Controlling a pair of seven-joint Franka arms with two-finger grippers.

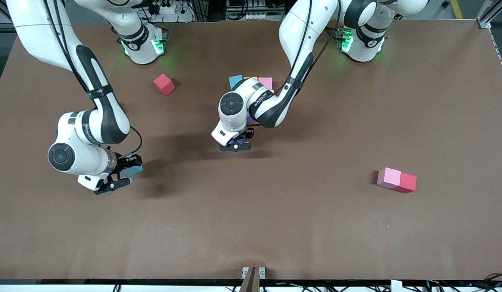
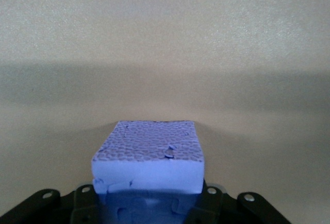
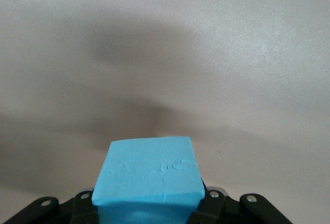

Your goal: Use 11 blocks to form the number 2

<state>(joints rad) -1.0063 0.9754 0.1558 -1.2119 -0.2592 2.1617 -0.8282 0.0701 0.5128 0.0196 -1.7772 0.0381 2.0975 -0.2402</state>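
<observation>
Left gripper [image 1: 237, 142]: down at the middle of the table, clamped on a purple block [image 2: 149, 157]; in the left wrist view the block sits between the jaws with bare tabletop below it.
Right gripper [image 1: 120, 174]: over the table toward the right arm's end, clamped on a cyan block [image 3: 148, 175]; the block's corner shows beside the wrist in the front view.
Block cluster: a second cyan block [image 1: 235, 80], a yellow block [image 1: 251, 78] and a pink block [image 1: 265, 82] lie side by side near the arm bases; the left arm covers the rest of the group, count cannot be told.
Loose pink block [image 1: 389, 177]: toward the left arm's end, nearer the front camera than the cluster, touching a red cube [image 1: 406, 182].
Second red cube [image 1: 164, 84]: alone, toward the right arm's end, near that arm's base.
Table [image 1: 315, 227]: brown surface.
</observation>
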